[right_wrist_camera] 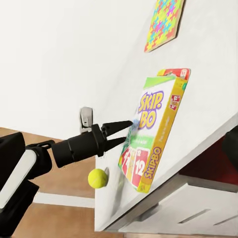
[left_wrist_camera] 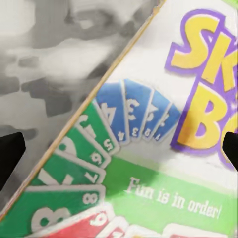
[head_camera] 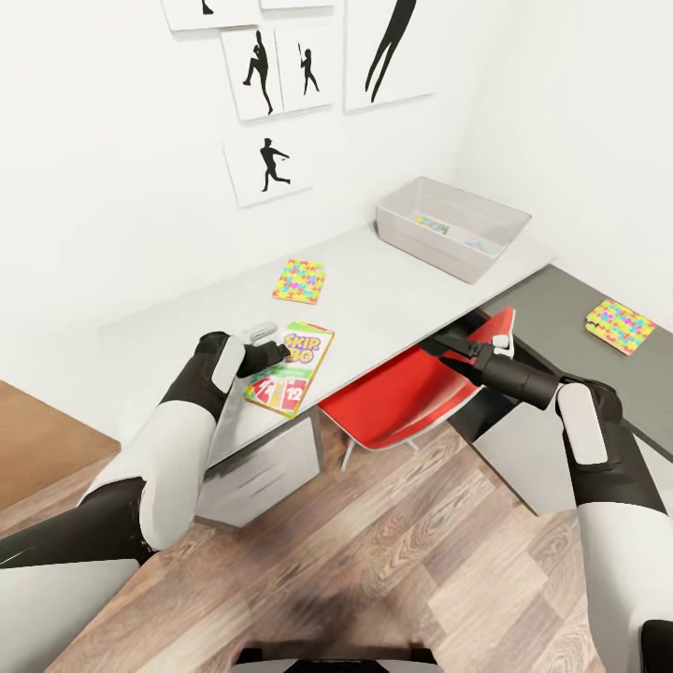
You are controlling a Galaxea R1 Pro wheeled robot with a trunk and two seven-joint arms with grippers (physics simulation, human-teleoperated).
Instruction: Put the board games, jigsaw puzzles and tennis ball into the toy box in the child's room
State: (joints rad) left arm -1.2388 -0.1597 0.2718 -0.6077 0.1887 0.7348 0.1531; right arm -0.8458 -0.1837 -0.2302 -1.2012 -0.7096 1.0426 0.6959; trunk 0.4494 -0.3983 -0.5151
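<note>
The left gripper (head_camera: pixel 278 353), fingers (right_wrist_camera: pixel 119 127) parted and empty, is being held directly over the SKIP-BO box (head_camera: pixel 292 366) lying flat at the desk (head_camera: pixel 393 290) edge, its long axis running away from the robot, while the farther right gripper (head_camera: pixel 447 344) is also open and empty.

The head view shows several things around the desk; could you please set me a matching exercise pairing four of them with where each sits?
Things:
1. SKIP-BO box
2. toy box
3. tennis ball
4. red chair

Places:
A. far end of the table, by the wall
B. tucked under the table's front edge
C. under the left end effector
D. near the table's near corner, beside the left arm

Pairs: 1-C, 2-A, 3-D, 4-B
</note>
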